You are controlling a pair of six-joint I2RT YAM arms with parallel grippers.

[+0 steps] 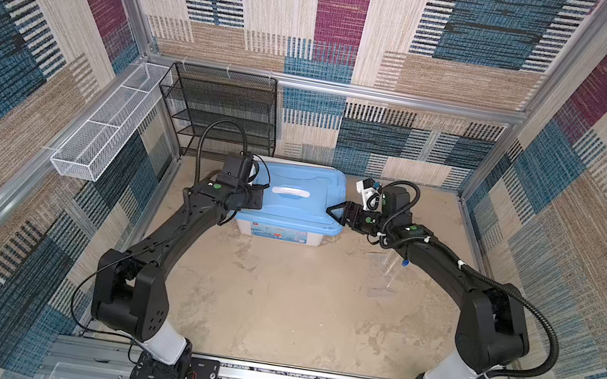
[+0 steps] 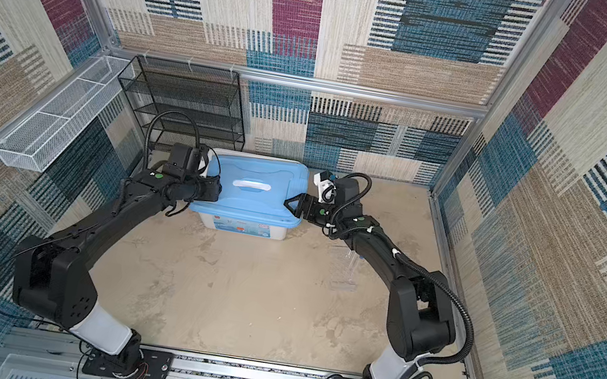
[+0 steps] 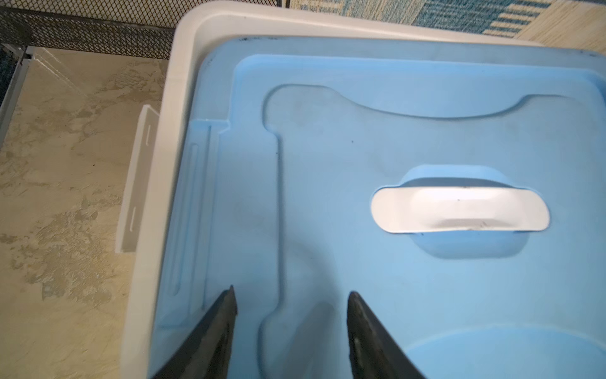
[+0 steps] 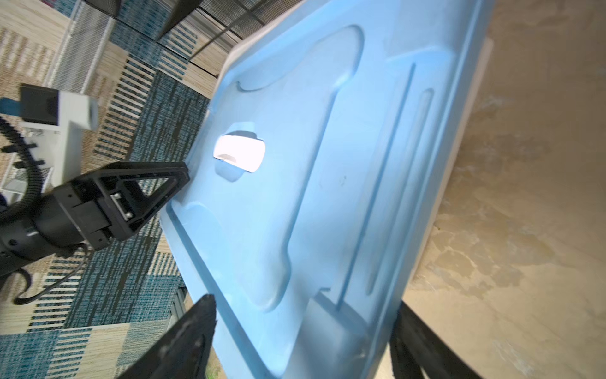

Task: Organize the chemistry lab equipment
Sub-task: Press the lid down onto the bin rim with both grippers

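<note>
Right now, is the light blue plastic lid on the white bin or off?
On, but askew: lid lies atop the bin, white rim exposed along one edge.

Black mesh shelf rack (image 1: 222,113) stands against a back wall (image 1: 341,16) of blue, maroon and beige woven patchwork in aluminium framing (image 1: 394,97), with a white wire basket (image 1: 107,122) on the side wall just beside it and mottled beige floor (image 1: 294,303) in front, evenly lit.
</note>
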